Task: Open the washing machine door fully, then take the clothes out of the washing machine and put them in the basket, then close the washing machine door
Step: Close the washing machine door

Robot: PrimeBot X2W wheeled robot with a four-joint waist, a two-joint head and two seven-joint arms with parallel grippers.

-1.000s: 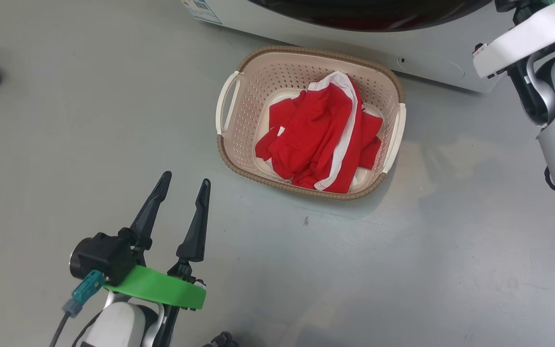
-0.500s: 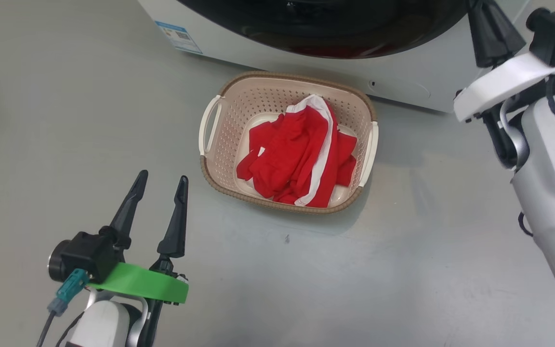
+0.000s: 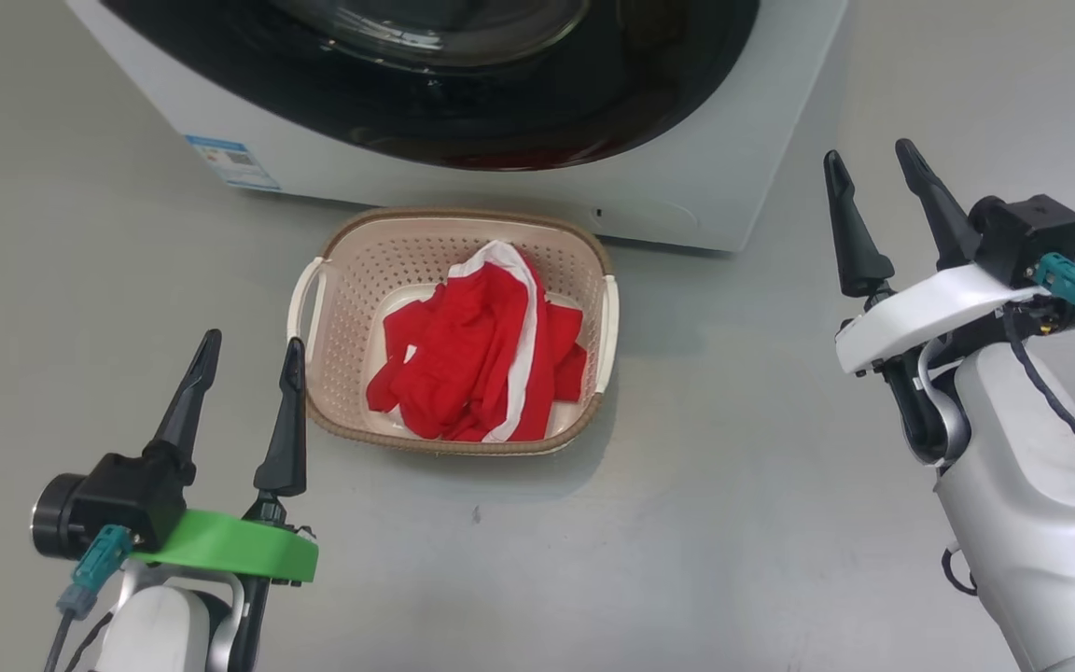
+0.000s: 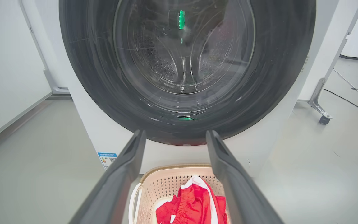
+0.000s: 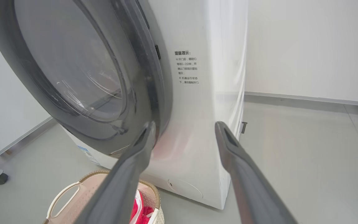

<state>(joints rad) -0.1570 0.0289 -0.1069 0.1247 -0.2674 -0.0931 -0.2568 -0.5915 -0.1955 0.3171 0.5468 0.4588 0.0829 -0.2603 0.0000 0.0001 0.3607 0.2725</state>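
So both claws were empty with their fingers spread wide, nothing pinched in either one. The left gripper [image 3: 253,341] hung low on the robot's left over the grey floor [image 3: 733,485], just beside the basket [image 3: 463,217] but not touching it. The right gripper [image 3: 871,154] was up on the other side, near the front right corner of the washing machine [image 3: 687,187] and also clear of it. The clothes [image 3: 481,373] were all heaped in the basket, a red pile with one white stripe running across the top. The basket sat on the floor right in front of the machine, under the washing machine door [image 3: 519,121]. The door looked shut to me, black rim lying flat against the white front. From the left wrist you could see the perforated steel drum through the glass. A small blue label sticker [image 3: 230,161] was on the machine's lower front, left of the basket. The right wrist view caught some small printed text on the front panel beside the door rim, too small to read.
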